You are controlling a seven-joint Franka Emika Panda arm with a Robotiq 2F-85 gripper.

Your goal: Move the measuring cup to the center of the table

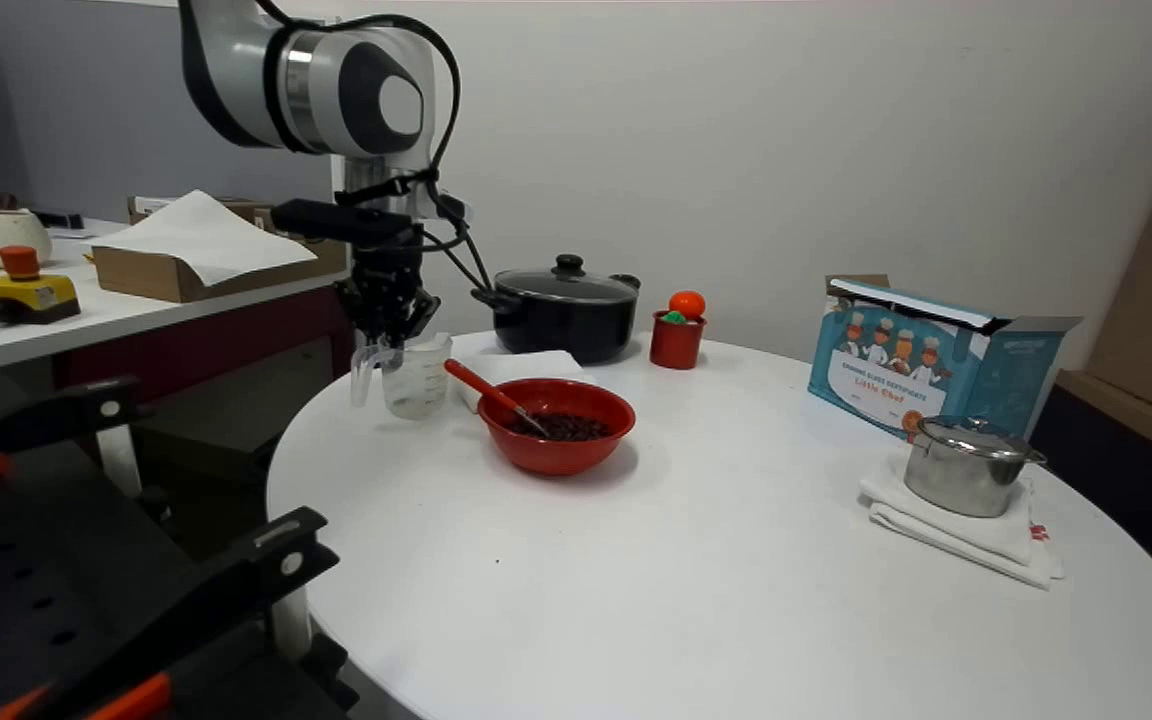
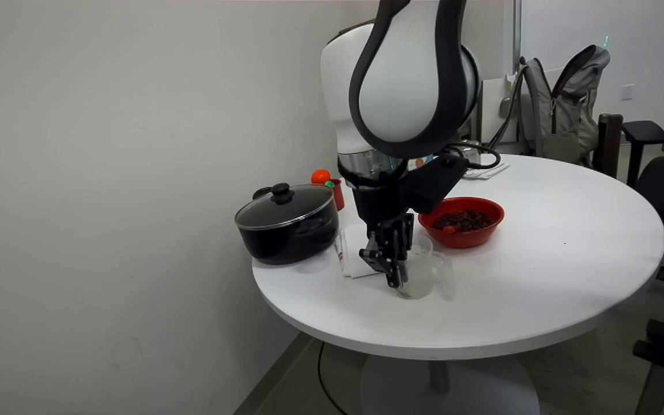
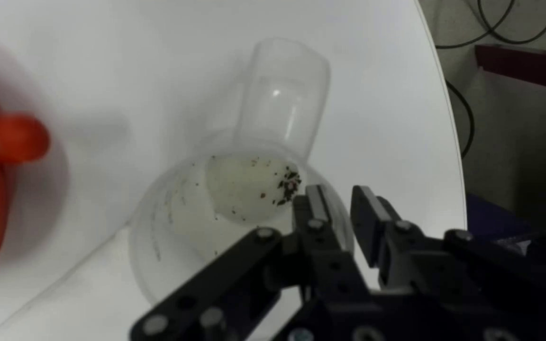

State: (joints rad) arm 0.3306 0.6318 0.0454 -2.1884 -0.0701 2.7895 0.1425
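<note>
The clear measuring cup (image 1: 422,380) stands upright on the white round table (image 1: 696,570), near its edge; it also shows in an exterior view (image 2: 419,279). In the wrist view, the cup (image 3: 249,189) has a few dark bits at its bottom, and its handle points to the top of the picture. My gripper (image 3: 338,194) is low at the cup, also seen in both exterior views (image 1: 388,350) (image 2: 398,279). One finger is over the inside of the cup, the other outside the rim. A gap shows between the fingers, with the cup's wall between them, not pinched.
A red bowl (image 1: 556,455) of dark beans with a red-handled spoon is close beside the cup. A white cloth (image 2: 358,251), a black pot (image 1: 566,318) and a small red cup (image 1: 676,345) are behind. A box (image 1: 926,360) and steel pot (image 1: 966,475) stand farther away.
</note>
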